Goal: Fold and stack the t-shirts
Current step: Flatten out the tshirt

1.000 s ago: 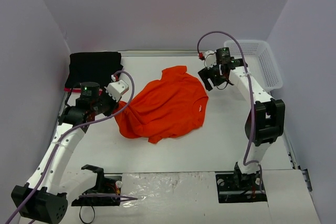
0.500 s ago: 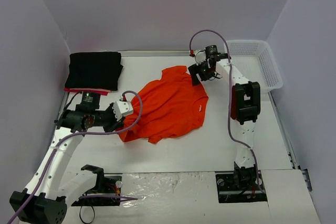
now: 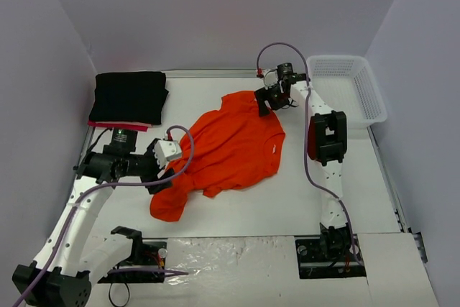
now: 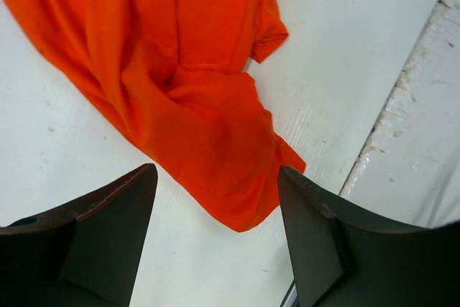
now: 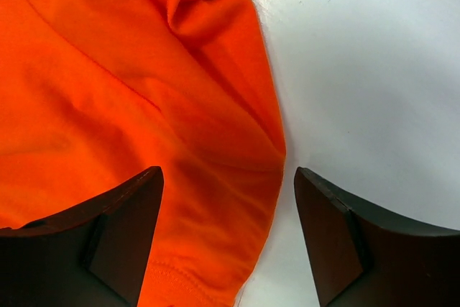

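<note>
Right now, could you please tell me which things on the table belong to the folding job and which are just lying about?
Part of the job: orange shirt, rumpled mid-table; black shirt, folded at the far left; pink-red shirt, under the black one.
Lying about: white basket, far right corner.

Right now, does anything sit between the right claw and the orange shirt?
Nothing visible does. The right claw hangs open over the orange shirt near its far edge; only bare cloth and white table show between its jaws.
</note>
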`<state>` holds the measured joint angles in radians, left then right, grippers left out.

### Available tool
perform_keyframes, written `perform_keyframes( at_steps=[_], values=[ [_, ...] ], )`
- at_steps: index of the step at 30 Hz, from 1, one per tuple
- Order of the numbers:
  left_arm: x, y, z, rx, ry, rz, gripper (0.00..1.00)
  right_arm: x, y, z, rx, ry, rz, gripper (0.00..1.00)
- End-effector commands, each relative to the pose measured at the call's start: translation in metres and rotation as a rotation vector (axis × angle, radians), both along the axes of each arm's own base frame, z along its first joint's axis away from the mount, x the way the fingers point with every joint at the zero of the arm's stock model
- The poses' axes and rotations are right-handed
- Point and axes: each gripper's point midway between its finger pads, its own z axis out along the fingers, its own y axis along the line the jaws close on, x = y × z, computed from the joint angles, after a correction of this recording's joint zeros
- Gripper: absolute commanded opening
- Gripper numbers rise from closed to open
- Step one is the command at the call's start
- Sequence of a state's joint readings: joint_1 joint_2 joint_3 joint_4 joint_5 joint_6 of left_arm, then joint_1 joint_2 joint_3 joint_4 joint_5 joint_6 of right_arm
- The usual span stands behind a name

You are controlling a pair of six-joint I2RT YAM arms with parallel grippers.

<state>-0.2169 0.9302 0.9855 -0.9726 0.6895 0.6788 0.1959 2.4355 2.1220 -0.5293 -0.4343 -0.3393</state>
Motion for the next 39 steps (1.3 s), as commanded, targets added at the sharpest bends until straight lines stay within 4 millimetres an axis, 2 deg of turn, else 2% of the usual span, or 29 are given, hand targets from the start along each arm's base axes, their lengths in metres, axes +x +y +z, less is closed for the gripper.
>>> perform_keyframes(
  at_steps=[1, 5, 7, 9, 11, 12, 14, 15, 22, 25, 27, 28, 29, 32, 36, 39],
  values=[
    [0.039, 0.002, 0.021, -0.022, -0.092, 0.143, 0.67, 0.005, -0.005, 0.000, 0.009, 0.013, -0.025, 0.69],
    [0.066, 0.010, 0.015, 0.014, -0.070, 0.249, 0.67, 0.003, -0.013, -0.013, 0.011, 0.042, -0.039, 0.65],
    [0.076, 0.013, 0.009, 0.033, -0.047, 0.272, 0.67, 0.000, -0.019, -0.018, 0.004, 0.054, -0.038, 0.55],
    [0.082, 0.014, -0.001, 0.049, -0.013, 0.275, 0.65, -0.003, -0.021, -0.020, 0.004, 0.060, -0.032, 0.49],
    [0.083, 0.013, -0.009, 0.050, 0.012, 0.268, 0.63, -0.008, -0.025, -0.022, -0.005, 0.069, -0.026, 0.38],
    [0.083, 0.012, -0.015, 0.059, 0.029, 0.249, 0.62, -0.009, -0.027, -0.023, -0.010, 0.070, -0.025, 0.21],
    [0.082, 0.010, -0.022, 0.064, 0.050, 0.227, 0.60, -0.014, -0.032, -0.023, -0.017, 0.077, -0.022, 0.03],
    [0.081, 0.011, -0.029, 0.076, 0.068, 0.212, 0.60, -0.016, -0.034, -0.023, -0.023, 0.080, -0.021, 0.00],
    [0.081, 0.011, -0.071, 0.131, 0.165, 0.160, 0.60, -0.037, -0.054, -0.010, -0.040, 0.088, -0.023, 0.00],
    [0.085, 0.010, -0.090, 0.143, 0.205, 0.138, 0.59, -0.043, -0.061, 0.010, -0.037, 0.060, -0.033, 0.00],
    [0.090, 0.007, -0.103, 0.149, 0.230, 0.118, 0.59, -0.049, -0.064, 0.013, -0.051, 0.061, -0.035, 0.00],
    [0.092, 0.007, -0.108, 0.153, 0.237, 0.114, 0.58, -0.050, -0.066, 0.022, -0.054, 0.043, -0.033, 0.00],
    [0.094, 0.008, -0.120, 0.167, 0.265, 0.117, 0.56, -0.051, -0.066, 0.025, -0.060, 0.037, -0.032, 0.00],
    [0.116, 0.014, -0.137, 0.200, 0.261, 0.164, 0.43, -0.057, -0.070, 0.031, -0.079, 0.029, -0.034, 0.00],
    [0.146, 0.009, -0.132, 0.128, 0.235, 0.198, 0.39, -0.070, -0.075, 0.028, -0.096, 0.046, -0.032, 0.00],
    [0.157, 0.003, -0.121, 0.057, 0.221, 0.196, 0.39, -0.077, -0.076, 0.025, -0.106, 0.057, -0.028, 0.00]
  ],
)
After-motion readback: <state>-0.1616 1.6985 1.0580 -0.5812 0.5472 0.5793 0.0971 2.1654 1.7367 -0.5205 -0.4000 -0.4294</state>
